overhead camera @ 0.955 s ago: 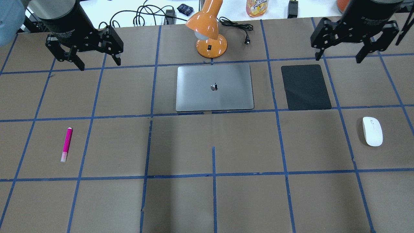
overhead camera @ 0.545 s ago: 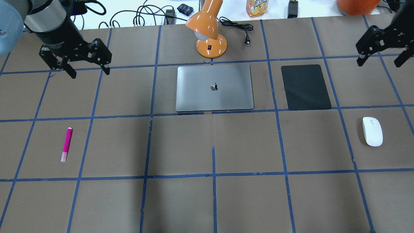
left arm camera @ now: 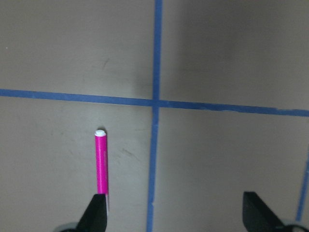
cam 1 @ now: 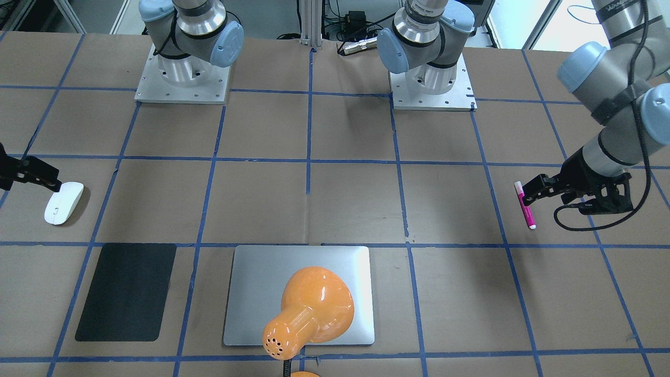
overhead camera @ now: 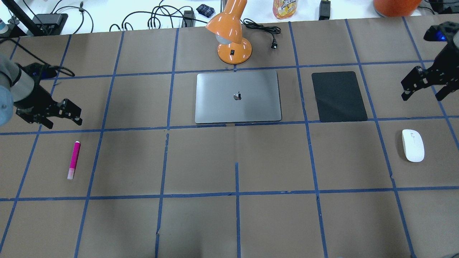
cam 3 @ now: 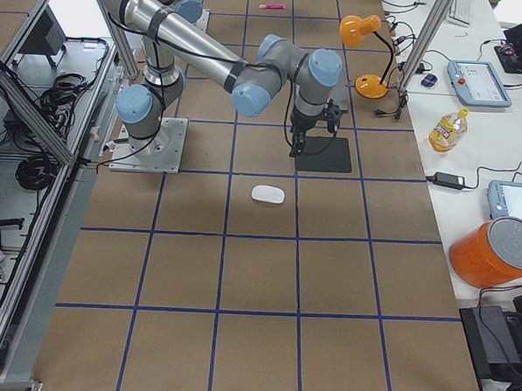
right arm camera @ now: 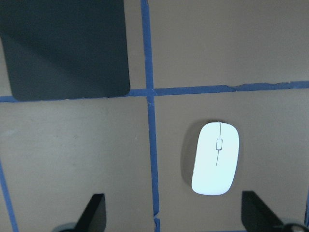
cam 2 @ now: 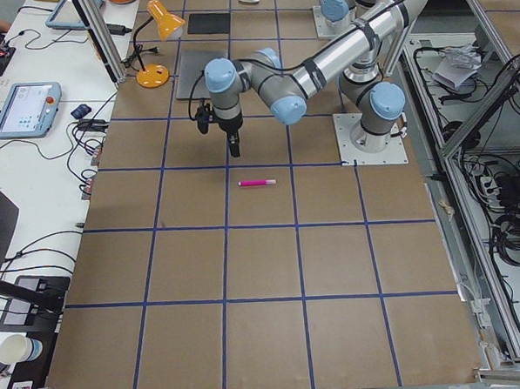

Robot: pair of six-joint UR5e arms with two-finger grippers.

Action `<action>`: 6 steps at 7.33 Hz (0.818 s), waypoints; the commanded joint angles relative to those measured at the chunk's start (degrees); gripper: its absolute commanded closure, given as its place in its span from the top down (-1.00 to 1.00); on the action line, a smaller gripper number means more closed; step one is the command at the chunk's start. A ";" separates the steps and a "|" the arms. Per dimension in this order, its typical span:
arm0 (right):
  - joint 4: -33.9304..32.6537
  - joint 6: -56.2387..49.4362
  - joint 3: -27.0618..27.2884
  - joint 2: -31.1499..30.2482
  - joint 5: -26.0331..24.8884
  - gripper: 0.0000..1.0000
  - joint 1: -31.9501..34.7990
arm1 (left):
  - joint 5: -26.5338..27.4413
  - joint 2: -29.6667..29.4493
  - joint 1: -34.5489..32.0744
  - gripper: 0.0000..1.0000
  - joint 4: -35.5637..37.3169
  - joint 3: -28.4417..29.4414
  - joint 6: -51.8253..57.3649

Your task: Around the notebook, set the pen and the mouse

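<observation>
The magenta pen [overhead camera: 74,160] lies flat on the left part of the table; the left wrist view shows the pen [left arm camera: 101,164] just ahead of one finger. My left gripper [overhead camera: 64,122] hovers open just beyond it, empty. The white mouse [overhead camera: 412,145] rests at the far right, and the right wrist view shows the mouse [right arm camera: 216,158] between and ahead of the spread fingers. My right gripper [overhead camera: 422,96] hangs open above and beyond it, holding nothing. The silver notebook [overhead camera: 237,96] lies closed at the table's middle back.
A black mat [overhead camera: 339,96] lies right of the notebook. An orange desk lamp [overhead camera: 231,36] stands behind the notebook, its head leaning over it. Cables, a bottle and an orange bucket line the bench beyond the table. Blue tape lines grid the brown surface.
Both arms swung outward and toward the near side, dropping lower: the left toward the pen, the right toward the mouse. Both grippers stayed open. Pen, mouse and notebook have not moved.
</observation>
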 commanded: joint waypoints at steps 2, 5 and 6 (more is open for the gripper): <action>-17.82 -4.24 11.66 4.04 -4.30 0.96 -3.72 | 1.40 -1.05 3.85 1.00 18.91 -12.94 9.21; -25.48 -9.45 17.64 5.54 -4.15 0.93 -8.56 | 1.06 -4.21 9.20 0.98 19.81 -13.76 10.19; -26.38 -9.54 18.19 6.33 -4.33 0.93 -8.57 | 1.05 -4.66 9.21 0.63 19.90 -13.76 10.11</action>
